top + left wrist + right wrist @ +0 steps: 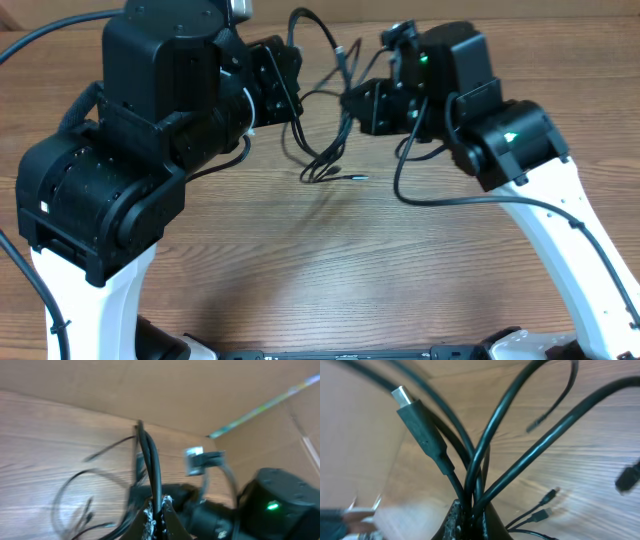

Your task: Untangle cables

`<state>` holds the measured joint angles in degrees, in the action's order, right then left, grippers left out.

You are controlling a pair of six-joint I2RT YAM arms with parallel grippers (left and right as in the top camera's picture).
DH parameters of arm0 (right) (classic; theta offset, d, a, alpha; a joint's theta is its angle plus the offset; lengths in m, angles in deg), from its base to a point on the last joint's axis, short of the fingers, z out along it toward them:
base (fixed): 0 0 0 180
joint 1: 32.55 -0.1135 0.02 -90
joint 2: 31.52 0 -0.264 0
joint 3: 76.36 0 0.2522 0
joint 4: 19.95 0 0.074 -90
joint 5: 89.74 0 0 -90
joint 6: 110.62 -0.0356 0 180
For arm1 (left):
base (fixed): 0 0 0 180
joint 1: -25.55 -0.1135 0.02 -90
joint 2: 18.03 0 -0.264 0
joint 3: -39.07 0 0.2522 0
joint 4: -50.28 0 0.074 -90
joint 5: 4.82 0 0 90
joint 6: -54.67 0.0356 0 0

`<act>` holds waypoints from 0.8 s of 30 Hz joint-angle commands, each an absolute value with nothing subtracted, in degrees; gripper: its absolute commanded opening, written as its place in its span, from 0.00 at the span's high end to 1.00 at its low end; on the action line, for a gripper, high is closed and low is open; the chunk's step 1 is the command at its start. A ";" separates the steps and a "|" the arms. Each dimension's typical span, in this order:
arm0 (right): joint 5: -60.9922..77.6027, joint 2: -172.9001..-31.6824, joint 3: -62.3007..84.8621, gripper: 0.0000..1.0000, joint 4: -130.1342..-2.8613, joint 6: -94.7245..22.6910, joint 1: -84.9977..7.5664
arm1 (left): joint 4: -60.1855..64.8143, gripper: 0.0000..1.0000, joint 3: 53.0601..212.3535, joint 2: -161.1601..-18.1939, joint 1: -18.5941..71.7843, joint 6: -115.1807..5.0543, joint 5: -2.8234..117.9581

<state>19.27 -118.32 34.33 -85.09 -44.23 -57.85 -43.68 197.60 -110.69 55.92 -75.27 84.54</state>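
The table [330, 250] is brown wood with long lines. A brown cardboard wall [175, 390] stands at its back edge. A pale strip [265, 406] runs across the wall.

The cables [322, 165] hang between the 2 grippers, toward the far edge of the table [330, 270]. The left gripper [290, 90] sits on their left and the right gripper [355, 100] on their right. Loose plug ends [350, 177] hang above the table just in front. A wall [150, 390] stands behind.

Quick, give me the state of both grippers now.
Left gripper: closed on the cables.
Right gripper: closed on the cables too.
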 commanded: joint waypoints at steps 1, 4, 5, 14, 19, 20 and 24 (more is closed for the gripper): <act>16.60 -118.32 34.13 0.96 -85.26 -42.51 -53.98 | -45.76 0.96 198.91 -109.58 55.87 -73.74 90.94; 19.38 -118.19 34.13 0.96 -85.26 -39.86 -50.84 | -48.56 0.96 198.91 -109.40 55.89 -73.63 94.70; 20.73 -118.00 34.15 0.96 -85.26 -39.38 -49.74 | -49.34 0.96 198.91 -109.40 55.89 -73.61 95.84; 24.36 -114.21 34.24 0.96 -85.98 -36.59 -40.65 | -54.15 0.96 198.91 -109.42 55.87 -73.98 104.06; 24.34 -110.43 34.24 0.96 -87.12 -33.87 -34.64 | -57.43 0.96 198.91 -109.42 55.46 -74.33 108.34; 24.36 -109.58 34.24 0.96 -87.47 -32.80 -33.13 | -57.82 0.96 198.91 -109.42 55.26 -74.35 108.78; 24.36 -107.07 34.24 0.96 -88.28 -30.79 -28.02 | -59.44 0.96 198.91 -109.42 53.51 -74.20 110.02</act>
<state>29.47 -108.38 34.33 -88.28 -33.96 -32.26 -58.83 197.60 -110.71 55.52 -74.37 102.51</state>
